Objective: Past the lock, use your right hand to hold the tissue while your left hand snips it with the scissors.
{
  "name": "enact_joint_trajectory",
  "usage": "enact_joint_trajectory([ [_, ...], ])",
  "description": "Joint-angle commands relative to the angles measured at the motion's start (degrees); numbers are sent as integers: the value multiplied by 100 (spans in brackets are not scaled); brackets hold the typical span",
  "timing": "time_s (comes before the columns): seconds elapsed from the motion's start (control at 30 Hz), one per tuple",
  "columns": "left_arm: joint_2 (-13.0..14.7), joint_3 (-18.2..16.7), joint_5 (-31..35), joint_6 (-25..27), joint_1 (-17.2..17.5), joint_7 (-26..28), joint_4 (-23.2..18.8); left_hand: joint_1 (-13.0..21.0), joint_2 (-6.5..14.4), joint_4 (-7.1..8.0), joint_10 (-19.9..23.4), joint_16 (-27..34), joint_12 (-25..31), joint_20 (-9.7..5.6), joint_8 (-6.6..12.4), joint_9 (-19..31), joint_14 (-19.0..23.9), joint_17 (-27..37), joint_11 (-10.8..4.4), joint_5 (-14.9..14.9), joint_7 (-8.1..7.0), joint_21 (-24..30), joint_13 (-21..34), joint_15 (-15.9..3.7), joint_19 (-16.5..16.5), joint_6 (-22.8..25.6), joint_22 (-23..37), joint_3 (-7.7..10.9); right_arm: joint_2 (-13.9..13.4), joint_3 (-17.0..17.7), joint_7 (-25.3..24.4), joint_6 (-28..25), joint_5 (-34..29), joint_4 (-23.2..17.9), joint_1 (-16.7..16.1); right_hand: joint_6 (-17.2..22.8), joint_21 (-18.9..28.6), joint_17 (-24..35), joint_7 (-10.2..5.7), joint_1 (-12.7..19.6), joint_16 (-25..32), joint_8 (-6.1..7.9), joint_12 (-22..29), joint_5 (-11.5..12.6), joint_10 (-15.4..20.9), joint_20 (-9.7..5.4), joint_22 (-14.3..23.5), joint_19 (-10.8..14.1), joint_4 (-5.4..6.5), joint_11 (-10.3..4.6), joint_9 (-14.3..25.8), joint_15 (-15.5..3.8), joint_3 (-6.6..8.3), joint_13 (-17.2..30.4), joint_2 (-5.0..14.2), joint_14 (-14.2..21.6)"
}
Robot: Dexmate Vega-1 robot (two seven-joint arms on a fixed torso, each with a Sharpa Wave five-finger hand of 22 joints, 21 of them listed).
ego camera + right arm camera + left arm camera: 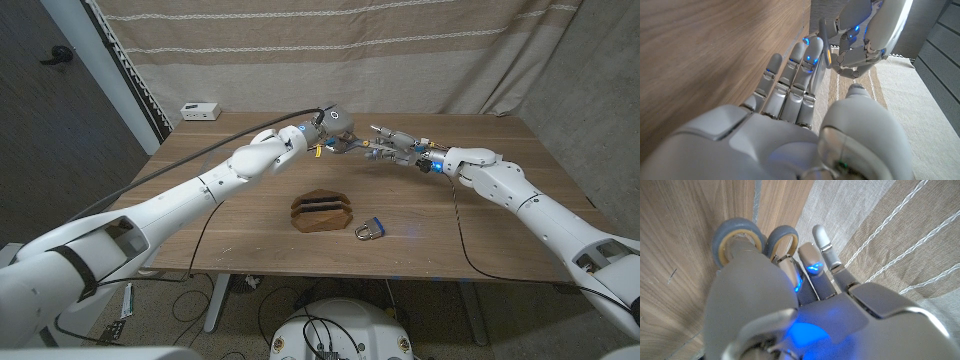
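Scissors (755, 242), grey looped handles threaded on the left hand (335, 130), are held above the table (480, 230) beyond the padlock (370, 231); blades show as a thin edge. Tissue cannot be made out. Right hand (395, 148), fingers straight and together, meets the left. Wooden slotted block (322, 212) lies beside the padlock.
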Motion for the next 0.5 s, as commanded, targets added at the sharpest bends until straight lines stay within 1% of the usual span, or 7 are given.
enact_joint_trajectory([
  [0.03,38,-126,-96,115,153,8,-76,328,315,-13,18,-1,-25,-885,811,20,33,7,-7,-11,2,25,-42,2,-30,68,10,28,75,37,52,-11,82,121,15,-1,-52,-14,70,-187,-37,45,-17,59,-2,-129,18,35,59,56,-25,-407,-82,7,22,-48],
  [0.1,39,-179,-174,147,212,109,-91,327,318,-10,19,-1,-26,-884,817,24,34,7,-7,-13,16,21,-41,2,-32,66,11,29,85,54,40,-27,115,125,-3,-4,-77,-23,90,-288,-48,49,-12,78,-21,-112,19,34,82,84,-44,-411,-120,20,36,-63],
  [0.13,43,-202,-224,143,233,139,-98,329,320,-10,22,-1,-22,-885,817,20,34,7,-7,-13,15,19,-37,2,-34,69,8,30,85,58,39,-18,116,127,-12,-9,-103,-33,86,-388,-56,52,-20,95,-22,-98,21,35,100,134,-63,-415,-158,-1,48,-70],
  [0.33,45,-350,-527,164,346,270,-147,341,327,-14,55,-4,18,-888,867,85,38,6,-9,-16,51,21,11,2,-24,47,9,41,70,86,14,-39,146,105,-43,-14,-138,-47,120,-512,-63,56,-24,118,-24,-75,23,33,115,131,-88,-389,-208,-17,57,-68],
  [0.5,20,-445,-666,305,427,329,-169,352,319,-17,43,-7,-8,-885,891,87,47,5,-7,-17,65,25,-18,2,-10,37,17,45,45,109,-65,-48,140,58,-73,-15,-174,-61,132,-633,-70,61,-34,137,-38,-39,25,24,127,147,-111,-353,-257,-36,65,-68],
])
